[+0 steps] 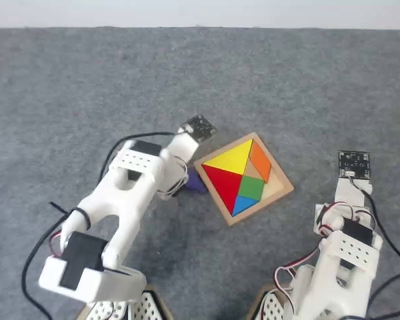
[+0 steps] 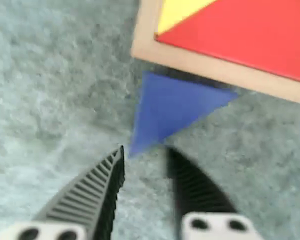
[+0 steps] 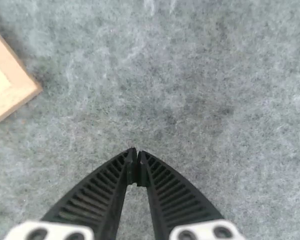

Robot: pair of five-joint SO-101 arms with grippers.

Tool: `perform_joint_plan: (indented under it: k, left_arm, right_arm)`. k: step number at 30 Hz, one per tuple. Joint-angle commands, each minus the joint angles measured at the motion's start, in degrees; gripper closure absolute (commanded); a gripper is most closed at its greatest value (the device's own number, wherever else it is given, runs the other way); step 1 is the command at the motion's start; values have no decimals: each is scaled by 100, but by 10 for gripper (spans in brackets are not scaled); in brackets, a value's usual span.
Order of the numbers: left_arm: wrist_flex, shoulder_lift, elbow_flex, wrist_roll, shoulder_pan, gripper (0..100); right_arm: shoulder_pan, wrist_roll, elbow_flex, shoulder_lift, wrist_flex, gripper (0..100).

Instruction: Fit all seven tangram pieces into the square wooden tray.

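Just outside the wooden tray (image 1: 277, 193), on the side facing the left arm (image 1: 120, 200), lies one loose blue triangle (image 2: 175, 107). It is flat on the cloth and hard by the rim; whether it touches the wood cannot be told. The left gripper (image 2: 145, 155) hangs low over it with its fingers a little spread, pinching nothing, and its tips sit right at one corner of the triangle. From the high camera that arm's wrist covers most of the loose piece, leaving a violet-blue sliver by the tray.

The right arm (image 1: 347, 247) stands well apart on the tray's other side. The right gripper (image 3: 135, 156) has its fingers pressed together over bare cloth, with one tray corner near it.

Grey felt cloth (image 1: 67, 87) covers the whole table, and a pale strip of wall (image 1: 200, 12) runs along the far edge.

Counted inside the tray are five coloured pieces: a yellow triangle (image 1: 232, 160), a red triangle (image 1: 220, 181), an orange piece (image 1: 260, 162), a green piece (image 1: 251, 187) and a small blue piece (image 1: 243, 204). Bare wood shows in the tray toward the right arm. There are two arms and one tray.
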Motion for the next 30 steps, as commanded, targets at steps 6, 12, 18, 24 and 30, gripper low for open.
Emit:
perform_joint_plan:
  k: [6,12,18,24,30]
  left_arm:
    - [501,-62,-884,-1837,26,739]
    - [404,440,-1297,-2505,176,739]
    - [422,1600,-1903,-2523,352,741]
    - [554,2295,-2589,-2514,536,742]
    - [607,2418,-2703,-2523,659,754]
  right_arm:
    - [-57,35,-70,-145,-119,991]
    - [-57,35,-79,-145,-119,991]
    - [-57,35,-79,-145,-119,991]
    - [-57,35,-79,-145,-119,991]
    - [-57,35,-79,-145,-119,991]
